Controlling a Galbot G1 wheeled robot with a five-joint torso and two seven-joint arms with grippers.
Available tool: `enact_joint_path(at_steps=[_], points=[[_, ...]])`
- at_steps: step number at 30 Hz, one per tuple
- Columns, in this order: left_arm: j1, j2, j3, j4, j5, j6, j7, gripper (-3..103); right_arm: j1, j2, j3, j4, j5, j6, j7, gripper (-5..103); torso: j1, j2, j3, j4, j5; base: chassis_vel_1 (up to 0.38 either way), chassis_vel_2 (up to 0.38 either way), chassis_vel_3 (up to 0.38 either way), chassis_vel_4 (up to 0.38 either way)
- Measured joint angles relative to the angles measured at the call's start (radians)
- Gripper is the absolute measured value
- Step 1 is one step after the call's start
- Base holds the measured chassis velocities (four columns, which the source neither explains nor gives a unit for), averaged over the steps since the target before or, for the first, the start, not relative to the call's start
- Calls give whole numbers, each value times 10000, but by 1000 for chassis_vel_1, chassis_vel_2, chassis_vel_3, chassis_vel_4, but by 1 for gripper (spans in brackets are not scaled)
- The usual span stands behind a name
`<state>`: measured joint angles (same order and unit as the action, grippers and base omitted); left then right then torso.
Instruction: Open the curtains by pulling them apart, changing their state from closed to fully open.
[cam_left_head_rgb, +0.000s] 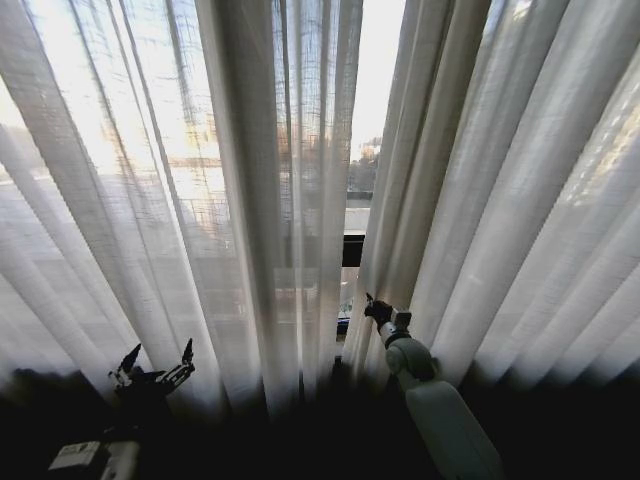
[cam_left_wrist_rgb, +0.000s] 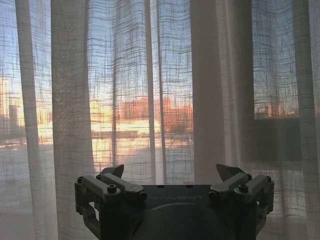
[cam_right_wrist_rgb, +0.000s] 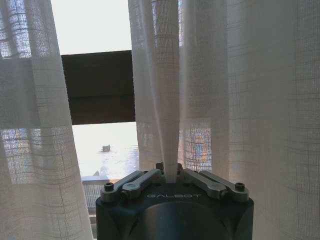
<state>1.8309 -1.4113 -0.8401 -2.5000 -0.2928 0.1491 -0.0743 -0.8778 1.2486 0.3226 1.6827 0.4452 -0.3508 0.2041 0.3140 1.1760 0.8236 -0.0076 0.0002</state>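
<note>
The curtains hang as two sheer white pleated panels, a left panel (cam_left_head_rgb: 200, 200) and a right panel (cam_left_head_rgb: 500, 200), with a narrow gap (cam_left_head_rgb: 355, 180) between them showing bright window. My right gripper (cam_left_head_rgb: 375, 310) is at the inner edge of the right panel, low down. In the right wrist view it (cam_right_wrist_rgb: 170, 176) is shut on a thin fold of curtain fabric (cam_right_wrist_rgb: 167, 125). My left gripper (cam_left_head_rgb: 155, 365) stands open low in front of the left panel. Its fingers (cam_left_wrist_rgb: 112, 172) are spread with nothing between them, and the sheer fabric (cam_left_wrist_rgb: 150, 90) hangs just beyond.
A dark horizontal window bar (cam_left_head_rgb: 352, 248) crosses the gap, also seen as a wide dark band (cam_right_wrist_rgb: 100, 87) in the right wrist view. The floor strip (cam_left_head_rgb: 560, 420) under the curtain hems is dark. City buildings glow through the fabric.
</note>
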Motion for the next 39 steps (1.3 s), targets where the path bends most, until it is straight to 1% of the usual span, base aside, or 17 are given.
enact_joint_path(at_steps=[10, 20, 28, 30, 31, 32, 35, 39], points=[[26, 20, -3, 0, -2, -74, 4, 100, -32, 42, 175, 62, 12, -75, -3, 0, 2, -1, 0, 1, -1, 7, -47, -3, 62], [50, 43, 33, 0, 5, -154, 20, 100, -231, 124, 611, 191, 12, 58, -12, 0, -3, 2, -1, -1, 2, -66, -288, 59, 277], [90, 101, 40, 0, 8, -155, 35, 100, -350, 96, 867, 268, 14, 110, -25, 0, -2, 2, -1, 1, 2, -214, -365, 196, 371], [99, 105, 49, 0, 4, -156, 35, 100, -378, 88, 885, 303, 14, 112, -32, 0, -2, 2, -2, 3, -4, -293, -372, 316, 374], [101, 107, 52, 0, 0, -156, 37, 100, -383, 85, 895, 312, 13, 113, -32, 0, -2, 2, -1, -3, -6, -325, -375, 318, 373], [105, 110, 51, 0, -5, -160, 39, 100, -384, 85, 897, 325, 13, 113, -33, 0, -2, 2, -1, -2, 2, -325, -375, 315, 330], [111, 114, 35, 0, -16, -170, 41, 100, -384, 91, 884, 337, 11, 114, -33, 0, -2, 2, -1, -1, 5, -348, -352, 330, 330], [129, 122, -4, 0, -28, -200, 41, 100, -364, 103, 813, 373, 8, 114, -33, 0, 2, 0, 1, 1, -1, -378, -376, 376, 386]])
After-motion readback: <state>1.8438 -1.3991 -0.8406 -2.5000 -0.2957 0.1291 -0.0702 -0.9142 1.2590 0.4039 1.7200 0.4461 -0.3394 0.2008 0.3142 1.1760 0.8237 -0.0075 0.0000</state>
